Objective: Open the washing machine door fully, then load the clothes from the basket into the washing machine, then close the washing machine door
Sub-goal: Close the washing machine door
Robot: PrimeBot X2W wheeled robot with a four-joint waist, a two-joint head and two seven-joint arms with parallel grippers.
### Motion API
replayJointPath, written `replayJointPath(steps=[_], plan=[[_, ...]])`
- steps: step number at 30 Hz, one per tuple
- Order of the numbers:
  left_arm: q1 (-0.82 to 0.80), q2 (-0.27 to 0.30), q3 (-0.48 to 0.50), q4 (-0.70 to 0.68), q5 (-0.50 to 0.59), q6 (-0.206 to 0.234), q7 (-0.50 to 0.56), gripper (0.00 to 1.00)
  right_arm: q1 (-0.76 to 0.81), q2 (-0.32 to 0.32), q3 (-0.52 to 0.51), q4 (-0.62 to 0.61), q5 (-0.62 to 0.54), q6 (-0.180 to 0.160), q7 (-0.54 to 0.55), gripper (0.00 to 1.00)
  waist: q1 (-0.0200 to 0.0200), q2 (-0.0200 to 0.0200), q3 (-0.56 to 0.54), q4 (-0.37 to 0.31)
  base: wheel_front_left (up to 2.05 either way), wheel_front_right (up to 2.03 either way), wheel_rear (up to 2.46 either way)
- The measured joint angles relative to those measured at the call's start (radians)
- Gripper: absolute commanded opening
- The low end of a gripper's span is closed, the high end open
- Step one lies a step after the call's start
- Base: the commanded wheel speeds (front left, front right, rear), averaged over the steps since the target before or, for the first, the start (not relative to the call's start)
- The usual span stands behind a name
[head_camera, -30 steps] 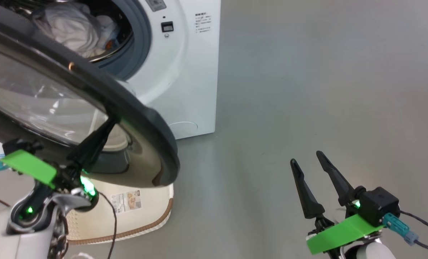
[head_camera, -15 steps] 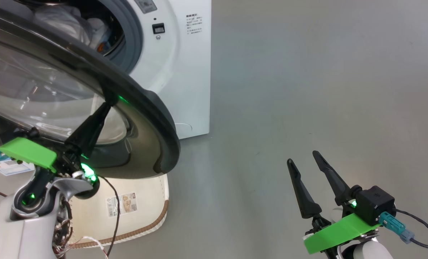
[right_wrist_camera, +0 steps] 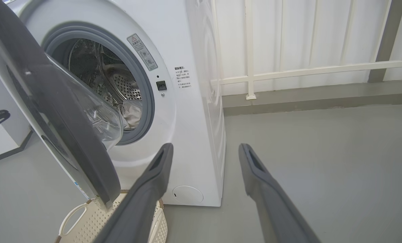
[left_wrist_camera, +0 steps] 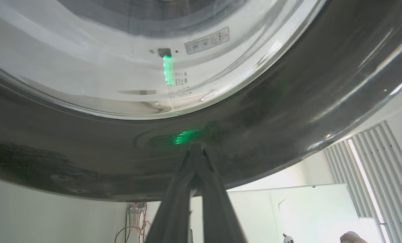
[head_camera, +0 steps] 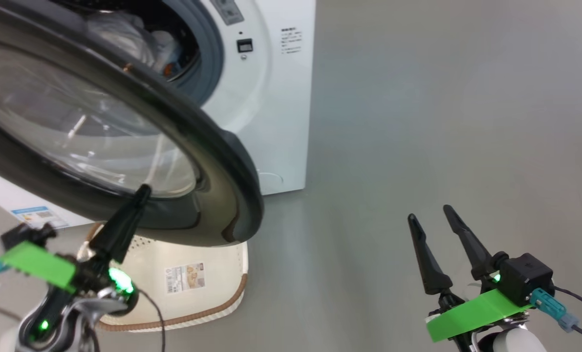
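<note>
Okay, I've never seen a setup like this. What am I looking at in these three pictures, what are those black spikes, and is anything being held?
This is a wheeled robot with two arms, doing laundry. One picture comes from a camera on its head, looking down; the other two come from its wrists, looking along each hand's fingers. The black spikes are those fingers. The left hand is shut, tips against the black rim of the washing machine door, which stands partly open. The right hand is open and holds nothing. Pale clothes lie in the drum of the washing machine. On the grey floor under the door sits a cream basket; the part in view is empty.
</note>
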Motion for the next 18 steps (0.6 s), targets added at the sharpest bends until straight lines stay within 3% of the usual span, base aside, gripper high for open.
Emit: replayJointPath(steps=[2,3,4,5,14,18], plan=[[0.040,-0.009,0.029,-0.045,-0.002,0.000,-0.016,0.00,0.002,0.000,-0.012,-0.001,-0.001,0.000,0.002,1.00,0.0000,0.0000,-0.007,0.012,0.00,0.00,0.00],[0.059,-0.013,0.043,-0.071,-0.003,0.000,-0.030,0.10,0.004,0.000,-0.016,-0.002,-0.001,0.000,0.002,1.00,0.0000,0.0000,-0.011,0.018,0.00,0.00,0.00],[0.076,-0.016,0.056,-0.095,-0.005,0.000,-0.045,0.61,0.007,0.000,-0.020,-0.004,-0.002,0.000,0.003,1.00,0.0001,0.0000,-0.014,0.025,0.00,0.00,0.00],[0.093,-0.018,0.066,-0.118,-0.007,0.000,-0.056,1.00,0.011,0.000,-0.022,-0.007,-0.003,0.000,0.003,1.00,0.0000,0.0000,-0.017,0.032,0.00,0.00,0.00],[0.235,-0.026,0.082,-0.286,0.063,0.000,-0.218,1.00,0.026,0.000,-0.041,-0.024,-0.010,0.000,0.015,1.00,0.0000,0.0000,-0.044,0.084,0.00,0.00,0.00],[0.271,-0.026,0.074,-0.355,0.164,0.000,-0.332,1.00,0.048,0.000,-0.047,-0.029,-0.010,0.000,0.024,1.00,0.0000,0.0000,-0.056,0.100,0.00,0.00,0.00]])
